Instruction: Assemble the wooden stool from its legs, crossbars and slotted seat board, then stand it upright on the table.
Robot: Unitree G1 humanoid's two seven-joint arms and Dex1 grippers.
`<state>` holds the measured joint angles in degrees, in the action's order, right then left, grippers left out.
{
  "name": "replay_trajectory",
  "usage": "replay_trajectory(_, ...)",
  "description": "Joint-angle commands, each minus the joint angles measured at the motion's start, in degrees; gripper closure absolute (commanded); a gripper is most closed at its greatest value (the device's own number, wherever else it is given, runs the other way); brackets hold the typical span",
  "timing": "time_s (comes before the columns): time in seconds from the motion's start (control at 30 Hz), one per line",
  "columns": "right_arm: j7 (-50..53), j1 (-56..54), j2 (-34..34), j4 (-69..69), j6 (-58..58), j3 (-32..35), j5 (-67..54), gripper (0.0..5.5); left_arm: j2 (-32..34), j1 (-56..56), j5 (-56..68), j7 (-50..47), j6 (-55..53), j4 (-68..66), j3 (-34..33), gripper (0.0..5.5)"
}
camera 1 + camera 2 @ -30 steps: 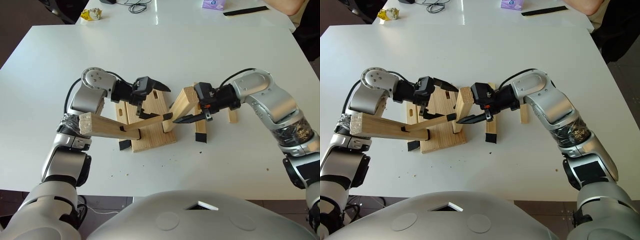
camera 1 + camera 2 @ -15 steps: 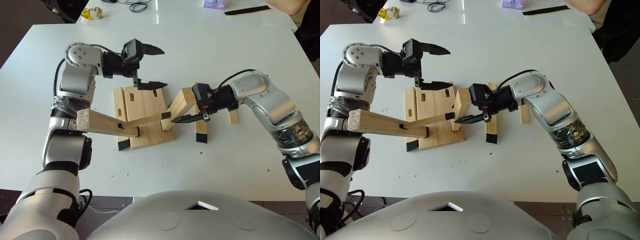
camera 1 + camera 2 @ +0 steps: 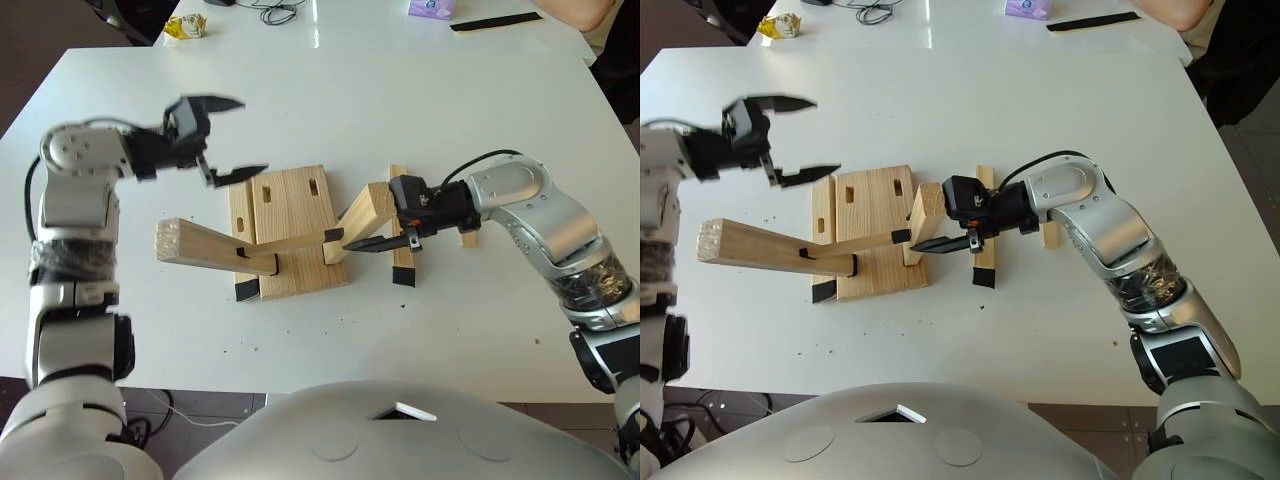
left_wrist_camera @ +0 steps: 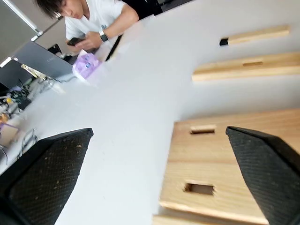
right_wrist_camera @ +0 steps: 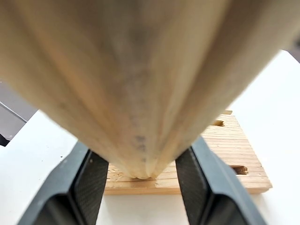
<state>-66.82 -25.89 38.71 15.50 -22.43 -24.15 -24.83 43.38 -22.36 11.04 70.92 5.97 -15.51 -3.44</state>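
Nearest to me, the first leg (image 3: 205,248) stretches out to my left, its inner end over the near left corner of the seat board (image 3: 300,205). A thin crossbar (image 3: 297,241) runs from it across the board to the second leg (image 3: 364,213), which tilts at the board's right edge. My right pincer (image 3: 358,238) pinches that second leg, with one finger pressed to each side of the wood. The slotted seat board lies flat on the white table (image 3: 420,120), and a third leg (image 3: 238,212) lies along its left edge. A loose leg (image 3: 402,262) with a black foot lies just beside my right pincer. My left pincer (image 3: 254,136) hangs above the table near the board's far left corner, fingers spread wide and holding nothing. On the far side lie a yellow wrapper (image 3: 183,27), a purple packet (image 3: 428,9) and a black strip (image 3: 493,22).
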Motion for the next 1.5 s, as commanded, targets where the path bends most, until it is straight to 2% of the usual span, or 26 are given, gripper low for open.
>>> replay_trajectory(0.03,-1.24,6.21,6.38,-0.08,-5.44,0.68,1.63,3.48,2.59,2.97,-1.43,-3.85,3.62,-0.94,-2.95,0.24)
replay_trajectory(0.23,-1.31,11.11,12.14,5.42,-8.09,6.67,-2.56,3.48,3.76,4.51,-2.66,-7.57,8.39,-4.43,-4.44,0.24)
replay_trajectory(0.43,-0.35,13.18,14.11,5.13,-7.83,9.58,-3.38,3.48,8.43,16.03,5.64,5.87,9.52,7.54,-3.31,0.24)
replay_trajectory(0.53,0.57,14.67,14.92,4.88,-7.49,11.39,-3.33,3.48,9.57,16.23,8.53,9.39,7.15,9.93,-3.0,0.24)
replay_trajectory(0.63,0.89,16.18,15.31,5.83,-7.79,12.5,-3.79,3.48,8.65,13.54,10.63,8.78,2.23,11.19,-2.25,0.24)
replay_trajectory(0.8,1.32,16.3,14.54,6.82,-8.31,11.46,-3.77,3.48,6.58,11.64,13.26,6.79,-5.49,15.48,-0.81,0.24)
replay_trajectory(1.1,2.12,15.62,13.8,7.1,-8.72,10.0,-3.67,3.48,6.65,9.28,16.23,9.24,-14.24,18.28,1.0,0.24)
replay_trajectory(1.3,1.3,14.32,13.65,6.03,-8.06,8.68,-3.15,3.48,6.15,11.83,16.93,8.19,-16.94,21.52,1.07,1.27)
replay_trajectory(1.43,0.83,14.06,14.14,5.59,-7.74,8.53,-2.94,3.48,6.56,12.44,16.7,8.2,-17.17,21.88,0.99,1.29)
replay_trajectory(1.5,0.81,13.89,14.07,5.41,-7.68,8.35,-2.78,3.48,6.58,12.43,16.75,8.21,-17.51,21.88,1.05,1.64)
